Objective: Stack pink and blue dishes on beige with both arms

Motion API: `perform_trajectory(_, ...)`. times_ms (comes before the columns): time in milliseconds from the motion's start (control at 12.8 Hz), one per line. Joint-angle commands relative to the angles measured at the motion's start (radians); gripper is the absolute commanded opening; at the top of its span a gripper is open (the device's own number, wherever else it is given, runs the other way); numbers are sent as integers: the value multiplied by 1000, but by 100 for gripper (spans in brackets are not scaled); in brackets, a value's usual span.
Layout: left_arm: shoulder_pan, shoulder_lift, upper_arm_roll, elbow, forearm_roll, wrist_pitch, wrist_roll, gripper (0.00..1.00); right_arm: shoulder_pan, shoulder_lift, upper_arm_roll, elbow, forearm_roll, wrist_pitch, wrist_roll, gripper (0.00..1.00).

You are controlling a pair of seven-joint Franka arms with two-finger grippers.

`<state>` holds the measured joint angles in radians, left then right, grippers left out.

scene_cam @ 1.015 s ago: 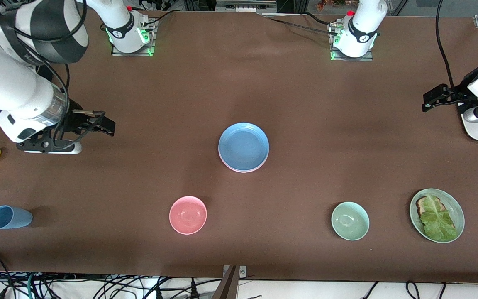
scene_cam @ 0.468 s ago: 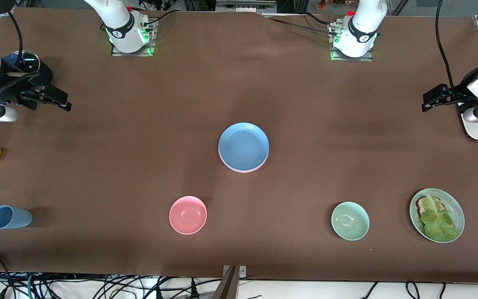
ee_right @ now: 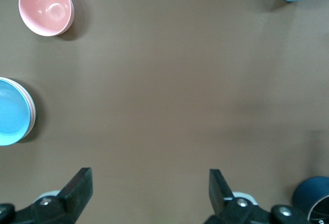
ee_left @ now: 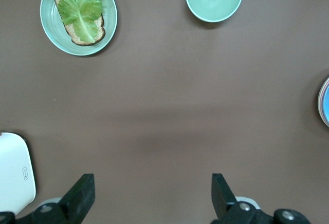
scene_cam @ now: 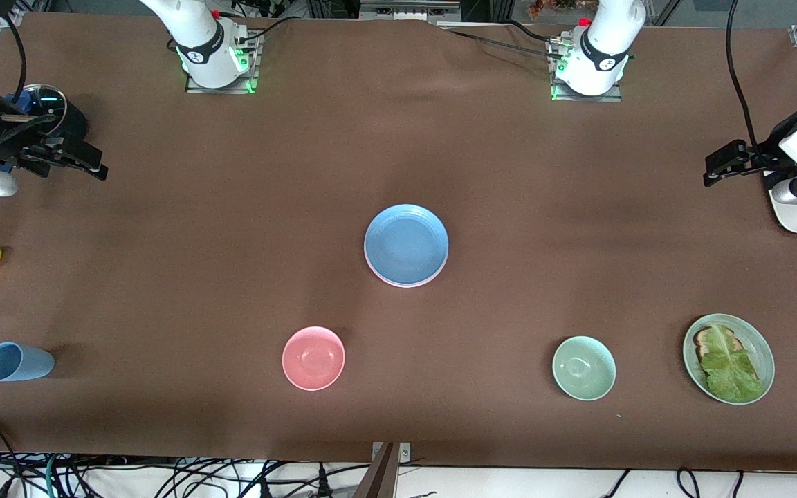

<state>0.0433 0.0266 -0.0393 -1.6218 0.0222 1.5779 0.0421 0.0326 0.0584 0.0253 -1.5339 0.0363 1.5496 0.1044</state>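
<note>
Glossy blue plate [scene_cam: 406, 243] tops the stack at table centre.
My wrist views show the left gripper [ee_left: 152, 196] and right gripper [ee_right: 149, 190] spread wide over bare table; both wrist views show pink rim beneath.

Stacked plates [scene_cam: 406, 245] sat mid-frame; two bowls [scene_cam: 313, 358] [scene_cam: 584, 368] lay below them, cup [scene_cam: 16, 362] at lower left corner.

Left gripper [scene_cam: 717, 166] and right gripper [scene_cam: 90, 162] aloft, jaws spread wide
</note>
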Motion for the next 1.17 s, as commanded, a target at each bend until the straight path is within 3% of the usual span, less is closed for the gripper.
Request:
perform_trajectory(0, -2, -13, 3, -10, -10, 4, 12, 100, -3, -14, 5, -2, -56, 0, -43, 100)
perform_trajectory(1093, -2, -13, 4, -10, -10, 4, 12, 100, -6, -9, 2, 17, -52, -42, -51, 100)
